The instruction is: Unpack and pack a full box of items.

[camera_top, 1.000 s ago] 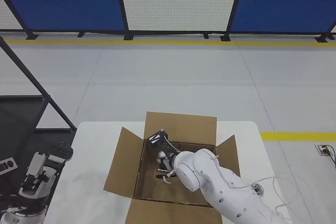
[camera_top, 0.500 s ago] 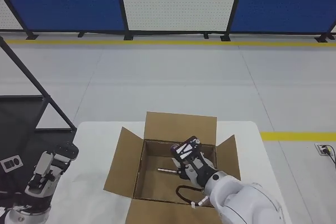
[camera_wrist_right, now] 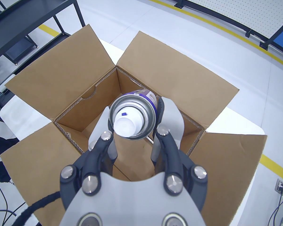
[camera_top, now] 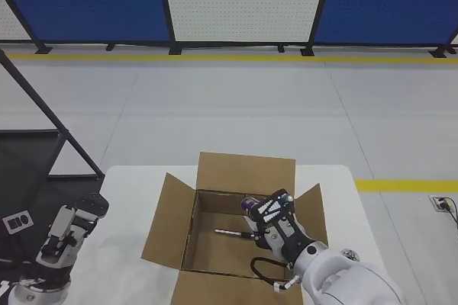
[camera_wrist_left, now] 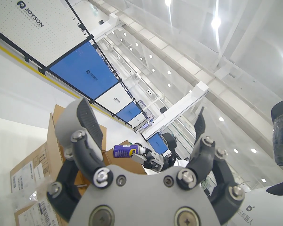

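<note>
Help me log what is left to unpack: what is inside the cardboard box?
On the box floor lies one thin rod-like item. The right pincer holds a spray can over the opening; both hide the floor beneath them.

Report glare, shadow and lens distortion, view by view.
Left wrist view: the ceiling lamps flare into streaks. Right wrist view: the yellow floor line bows, and the spray can has a gleaming metal rim. Top view: light is even, and the box is shaded inside.

I've got my right hand (camera_wrist_right: 132, 115) clamped on the spray can (camera_wrist_right: 132, 109) over the open cardboard box (camera_wrist_right: 179, 71) on the white counter (camera_wrist_right: 237, 123).
</note>
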Action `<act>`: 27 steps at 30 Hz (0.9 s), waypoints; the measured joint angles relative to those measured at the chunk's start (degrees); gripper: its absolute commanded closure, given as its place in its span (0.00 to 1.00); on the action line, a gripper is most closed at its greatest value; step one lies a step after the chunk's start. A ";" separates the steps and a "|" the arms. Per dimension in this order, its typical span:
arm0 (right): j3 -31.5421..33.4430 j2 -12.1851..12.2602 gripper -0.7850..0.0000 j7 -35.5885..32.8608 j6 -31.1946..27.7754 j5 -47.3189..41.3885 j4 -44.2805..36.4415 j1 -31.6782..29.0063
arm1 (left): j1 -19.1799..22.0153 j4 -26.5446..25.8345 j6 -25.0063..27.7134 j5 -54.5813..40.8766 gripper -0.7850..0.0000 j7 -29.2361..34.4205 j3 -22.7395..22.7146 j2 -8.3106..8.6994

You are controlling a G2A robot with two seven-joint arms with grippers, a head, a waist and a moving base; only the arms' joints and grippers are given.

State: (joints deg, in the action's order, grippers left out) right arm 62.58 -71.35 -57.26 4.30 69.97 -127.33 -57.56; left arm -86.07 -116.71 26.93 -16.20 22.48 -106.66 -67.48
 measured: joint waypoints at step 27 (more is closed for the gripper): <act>60.93 3.04 1.00 3.38 -23.60 -42.24 -7.32 -26.96 | 0.00 0.00 0.00 0.00 0.00 0.00 0.00 0.00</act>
State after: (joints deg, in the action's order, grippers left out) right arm 123.51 -68.31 -53.88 -19.30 27.72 -134.65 -84.52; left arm -86.07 -116.71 26.93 -16.20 22.48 -106.66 -67.48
